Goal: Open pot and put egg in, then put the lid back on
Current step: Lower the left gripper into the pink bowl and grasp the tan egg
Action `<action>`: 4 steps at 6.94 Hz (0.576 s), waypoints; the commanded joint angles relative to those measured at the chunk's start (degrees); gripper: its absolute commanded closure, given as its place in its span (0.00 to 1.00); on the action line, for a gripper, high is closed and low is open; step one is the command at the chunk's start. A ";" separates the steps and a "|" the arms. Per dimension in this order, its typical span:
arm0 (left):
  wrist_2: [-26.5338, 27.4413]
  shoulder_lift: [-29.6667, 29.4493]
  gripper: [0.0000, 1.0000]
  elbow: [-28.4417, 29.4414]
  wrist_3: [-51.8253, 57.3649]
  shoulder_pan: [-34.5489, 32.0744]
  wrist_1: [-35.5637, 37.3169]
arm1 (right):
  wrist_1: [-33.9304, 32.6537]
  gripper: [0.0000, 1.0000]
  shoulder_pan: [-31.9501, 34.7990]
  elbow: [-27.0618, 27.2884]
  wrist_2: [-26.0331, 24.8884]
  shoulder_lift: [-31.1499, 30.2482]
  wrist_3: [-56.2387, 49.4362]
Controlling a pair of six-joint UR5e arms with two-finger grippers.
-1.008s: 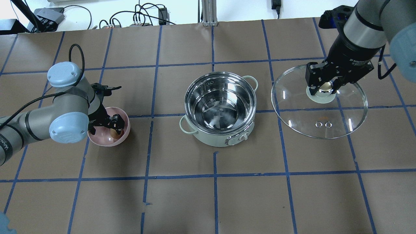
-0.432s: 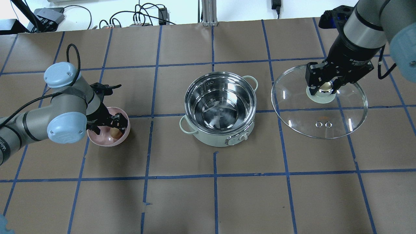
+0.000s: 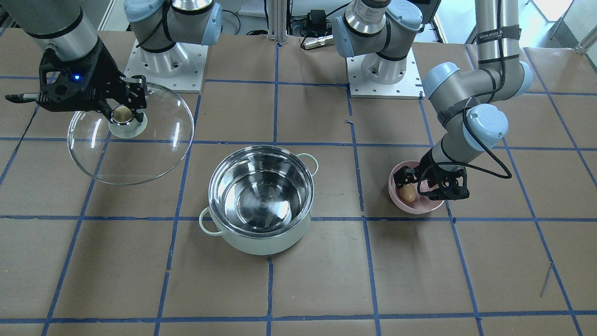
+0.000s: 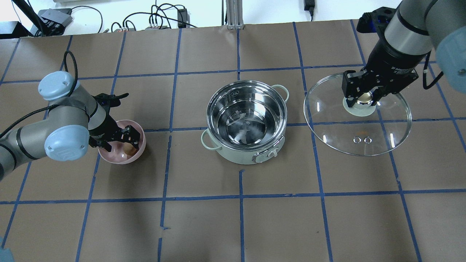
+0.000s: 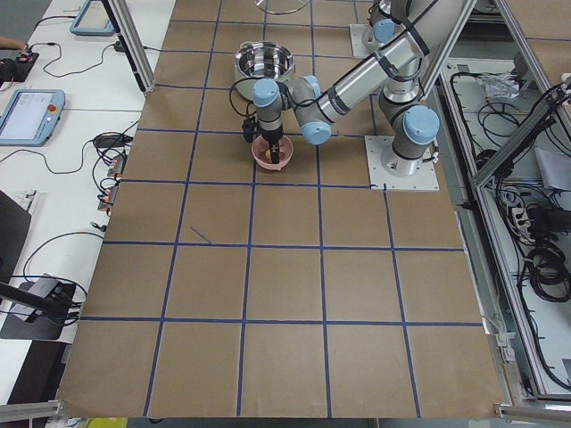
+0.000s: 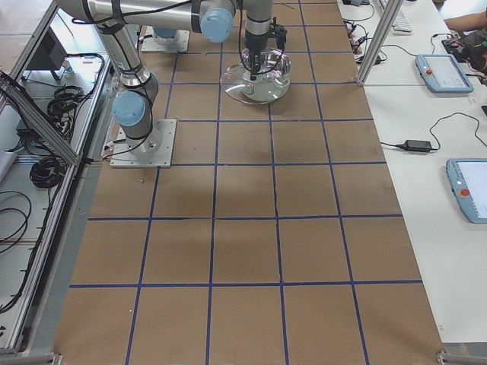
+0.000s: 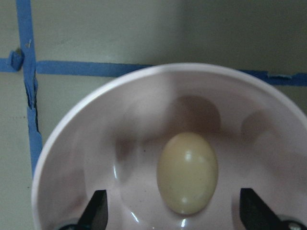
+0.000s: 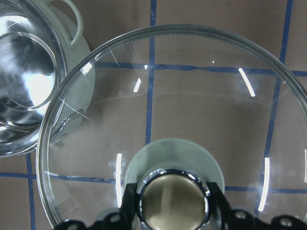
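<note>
The left gripper (image 4: 121, 142) reaches into the pink bowl (image 4: 123, 158) with its jaws spread wide either side of the egg (image 7: 187, 172), not touching it, while the right gripper (image 4: 360, 99) is clamped on the knob (image 8: 173, 199) of the glass lid (image 4: 364, 134), beside the uncovered pot (image 4: 233, 155).

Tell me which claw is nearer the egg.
Left. The left claw is down in the pink bowl, open with a finger either side of the egg; the right claw is beyond the pot, shut on the knob of the lid.
</note>
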 commanded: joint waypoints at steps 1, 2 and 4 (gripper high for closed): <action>-0.28 -0.29 0.04 -0.05 0.10 0.03 -0.13 | 0.00 0.77 0.00 0.01 0.00 0.08 -0.78; -1.67 -0.73 0.04 -0.04 0.01 0.03 -0.48 | 0.00 0.77 0.00 0.01 0.00 0.00 -0.78; -4.06 -2.40 0.04 0.22 0.18 0.12 -0.49 | 0.00 0.77 0.00 0.01 0.00 0.09 -0.78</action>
